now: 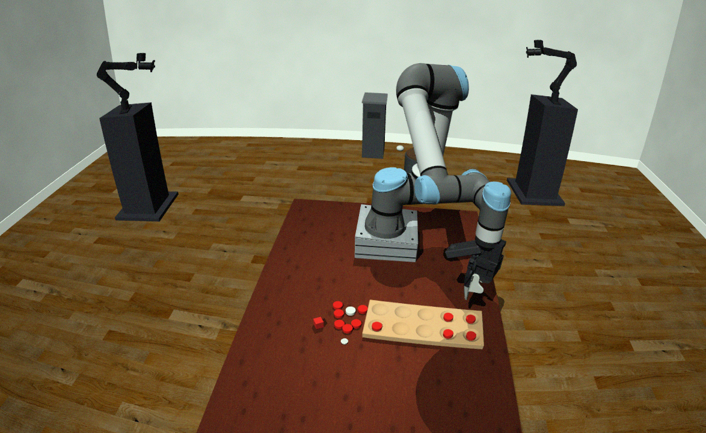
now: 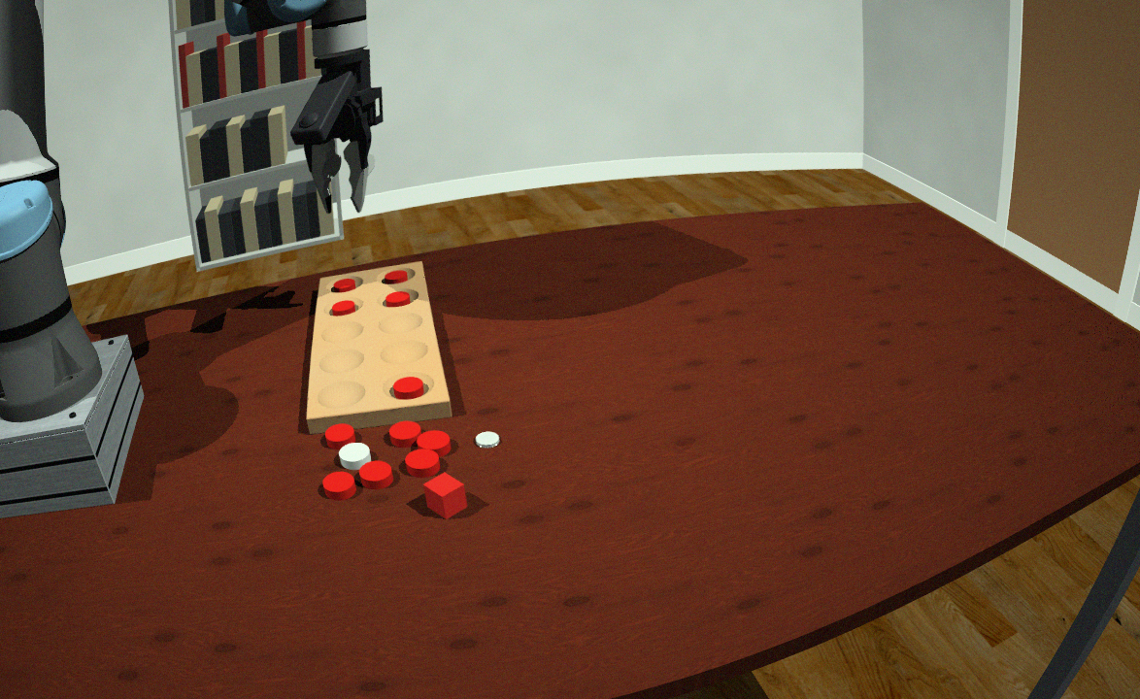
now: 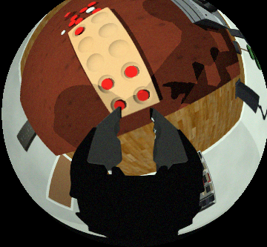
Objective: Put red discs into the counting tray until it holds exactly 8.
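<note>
The wooden counting tray [image 1: 423, 325] lies on the dark red table; it also shows in the exterior view [image 2: 377, 343] and the wrist view [image 3: 111, 59]. Several red discs lie in its pockets: a block at the end nearest the gripper [image 2: 371, 290] and one at the far end [image 2: 408, 386]. The middle pockets are empty. Several loose red discs [image 1: 346, 317] lie in a cluster on the table just beyond that far end [image 2: 383, 456]. My gripper [image 1: 472, 290] [image 2: 344, 195] hangs above the table beside the tray's filled end. Its fingers stand partly apart with nothing between them.
A white disc [image 2: 354, 454] lies among the loose red ones, and a smaller white disc [image 2: 486, 440] lies apart. A red cube [image 2: 446, 495] sits beside the cluster. The robot base [image 1: 386, 237] stands behind the tray. The table edge is close under the gripper.
</note>
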You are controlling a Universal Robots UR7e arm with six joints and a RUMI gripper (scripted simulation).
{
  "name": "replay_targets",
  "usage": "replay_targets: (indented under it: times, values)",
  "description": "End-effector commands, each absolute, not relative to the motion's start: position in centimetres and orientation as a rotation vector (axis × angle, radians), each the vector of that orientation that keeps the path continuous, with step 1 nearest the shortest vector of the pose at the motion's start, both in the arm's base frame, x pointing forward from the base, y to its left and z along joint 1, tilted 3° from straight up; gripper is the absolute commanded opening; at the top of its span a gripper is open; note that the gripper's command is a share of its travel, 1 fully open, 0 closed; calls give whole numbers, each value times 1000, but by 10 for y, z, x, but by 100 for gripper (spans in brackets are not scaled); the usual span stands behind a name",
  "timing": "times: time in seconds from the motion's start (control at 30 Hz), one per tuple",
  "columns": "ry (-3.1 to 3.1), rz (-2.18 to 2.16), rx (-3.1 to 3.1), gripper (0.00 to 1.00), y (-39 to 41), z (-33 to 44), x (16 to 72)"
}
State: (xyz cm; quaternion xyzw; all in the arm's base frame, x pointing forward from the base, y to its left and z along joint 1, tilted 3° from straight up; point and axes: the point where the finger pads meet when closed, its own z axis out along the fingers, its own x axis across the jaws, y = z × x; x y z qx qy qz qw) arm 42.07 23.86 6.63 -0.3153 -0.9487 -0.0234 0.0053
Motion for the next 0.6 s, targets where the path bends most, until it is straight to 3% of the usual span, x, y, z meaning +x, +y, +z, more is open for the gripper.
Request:
replay_targets:
  times: [0.0, 0.57]
  values:
    - [-2913, -68, -1147, 28, 233, 70, 422]
    - [-2629, -59, -1693, 28, 213, 80, 425]
